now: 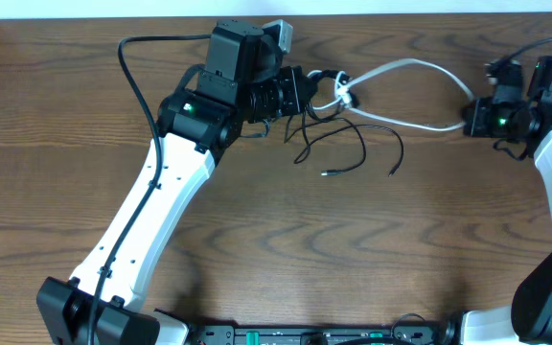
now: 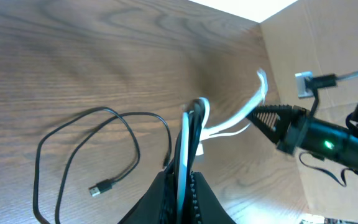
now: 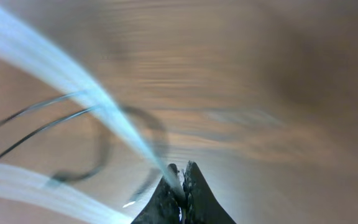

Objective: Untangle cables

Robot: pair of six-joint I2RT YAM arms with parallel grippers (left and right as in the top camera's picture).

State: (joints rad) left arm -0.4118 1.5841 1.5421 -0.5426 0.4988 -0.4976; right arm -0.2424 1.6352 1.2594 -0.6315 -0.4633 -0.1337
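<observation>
The white cable [image 1: 410, 65] arcs between both grippers, a second strand [image 1: 401, 122] running below it. My left gripper [image 1: 316, 94] is shut on the white cable [image 2: 182, 155] and the black cable [image 2: 194, 124] together where they cross. The black cable [image 1: 357, 144] trails in loose loops on the table in front, its plug ends [image 1: 329, 173] lying free; one USB plug [image 2: 101, 186] shows in the left wrist view. My right gripper [image 1: 468, 121] is shut on the white cable [image 3: 104, 102] near its other end, the pinch at the fingertips [image 3: 178, 171]. The black cable [image 3: 42, 127] is blurred behind.
The table's far edge [image 1: 401, 13] runs close behind both grippers. The left arm's thick black wire [image 1: 130, 72] loops out to the left. A cardboard wall [image 2: 328, 37] stands beyond the right gripper [image 2: 278, 121].
</observation>
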